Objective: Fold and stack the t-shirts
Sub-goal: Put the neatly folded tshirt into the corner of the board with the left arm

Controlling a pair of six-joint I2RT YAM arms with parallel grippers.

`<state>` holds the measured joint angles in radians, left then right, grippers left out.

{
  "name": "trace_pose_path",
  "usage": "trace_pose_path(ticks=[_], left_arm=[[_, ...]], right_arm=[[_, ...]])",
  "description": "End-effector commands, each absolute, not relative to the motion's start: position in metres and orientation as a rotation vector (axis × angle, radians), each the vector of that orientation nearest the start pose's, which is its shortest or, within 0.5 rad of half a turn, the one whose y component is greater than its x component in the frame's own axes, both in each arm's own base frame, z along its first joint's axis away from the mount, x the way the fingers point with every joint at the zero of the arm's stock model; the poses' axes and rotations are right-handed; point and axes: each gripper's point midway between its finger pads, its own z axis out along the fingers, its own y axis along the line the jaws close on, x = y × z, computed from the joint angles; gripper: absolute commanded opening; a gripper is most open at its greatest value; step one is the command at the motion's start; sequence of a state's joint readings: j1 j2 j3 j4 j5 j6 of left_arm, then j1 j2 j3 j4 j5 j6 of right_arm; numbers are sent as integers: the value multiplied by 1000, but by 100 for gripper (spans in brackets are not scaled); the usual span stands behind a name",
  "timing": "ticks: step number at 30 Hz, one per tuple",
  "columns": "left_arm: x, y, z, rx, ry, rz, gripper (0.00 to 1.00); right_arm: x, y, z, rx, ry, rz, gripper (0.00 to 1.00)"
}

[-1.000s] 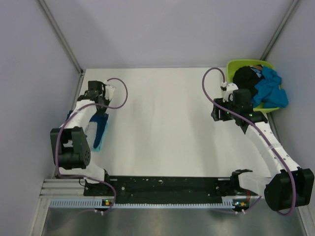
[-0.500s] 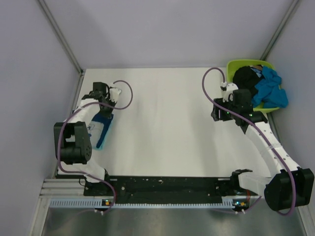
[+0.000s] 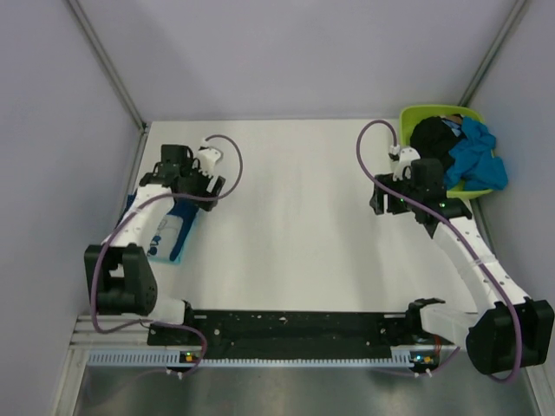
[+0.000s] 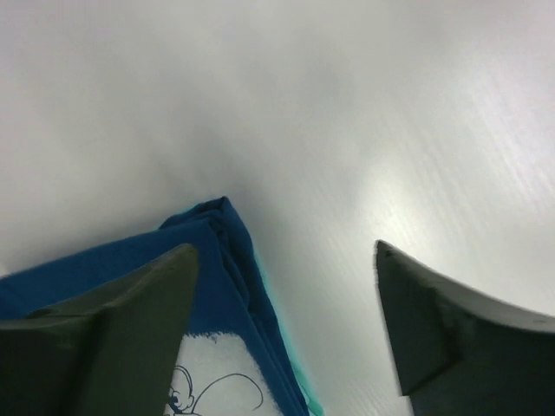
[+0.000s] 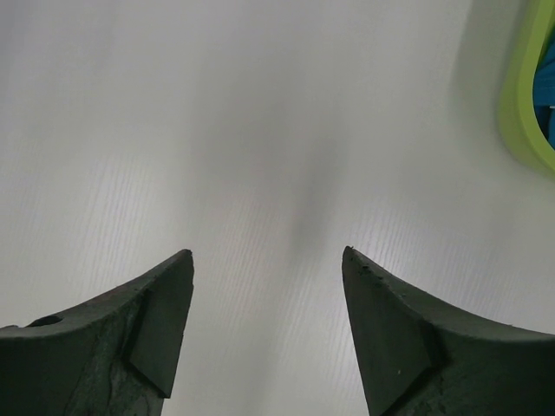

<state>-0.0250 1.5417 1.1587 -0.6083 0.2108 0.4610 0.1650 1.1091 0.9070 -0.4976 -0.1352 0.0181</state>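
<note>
A folded dark navy t-shirt (image 3: pixel 178 218) with a pale print lies on a light teal t-shirt (image 3: pixel 176 256) at the table's left edge. In the left wrist view the navy corner (image 4: pixel 217 260), its white print (image 4: pixel 217 381) and the teal edge (image 4: pixel 295 373) sit low between the fingers. My left gripper (image 3: pixel 211 185) (image 4: pixel 284 250) hangs open just past that corner, holding nothing. A black t-shirt (image 3: pixel 431 139) and a bright blue one (image 3: pixel 473 156) are heaped in the tub. My right gripper (image 3: pixel 379 202) (image 5: pixel 264 253) stands open over bare table, left of the tub.
The lime-green tub (image 3: pixel 416 113) stands at the back right corner; its rim (image 5: pixel 520 113) shows at the right edge of the right wrist view. Grey walls close in the table on the left, back and right. Both arm bases sit on the rail at the near edge.
My left gripper has opened, let go of the folded navy t-shirt, and swung right off the stack. The right arm has hardly moved.
</note>
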Motion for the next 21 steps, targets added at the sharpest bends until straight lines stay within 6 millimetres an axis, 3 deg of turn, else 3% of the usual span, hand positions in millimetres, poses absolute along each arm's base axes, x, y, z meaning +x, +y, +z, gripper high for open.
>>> trace_pose_path(ticks=[1,2,7,12,18,21], left_arm=[[345,-66,154,803,2153,-195,98],[337,-71,153,814,2111,-212,98],[315,-79,135,732,1972,-248,99],[321,-69,146,419,1822,-222,99],[314,-59,140,307,1660,-175,99],[306,-55,135,302,1579,-147,99]], right_arm=[[315,83,188,-257,2146,298,73],[315,86,187,-261,2136,313,82],[314,92,190,-242,2038,364,92],[311,82,193,-161,1817,325,99],[299,51,164,-82,1641,173,99],[289,48,148,-125,1578,133,99]])
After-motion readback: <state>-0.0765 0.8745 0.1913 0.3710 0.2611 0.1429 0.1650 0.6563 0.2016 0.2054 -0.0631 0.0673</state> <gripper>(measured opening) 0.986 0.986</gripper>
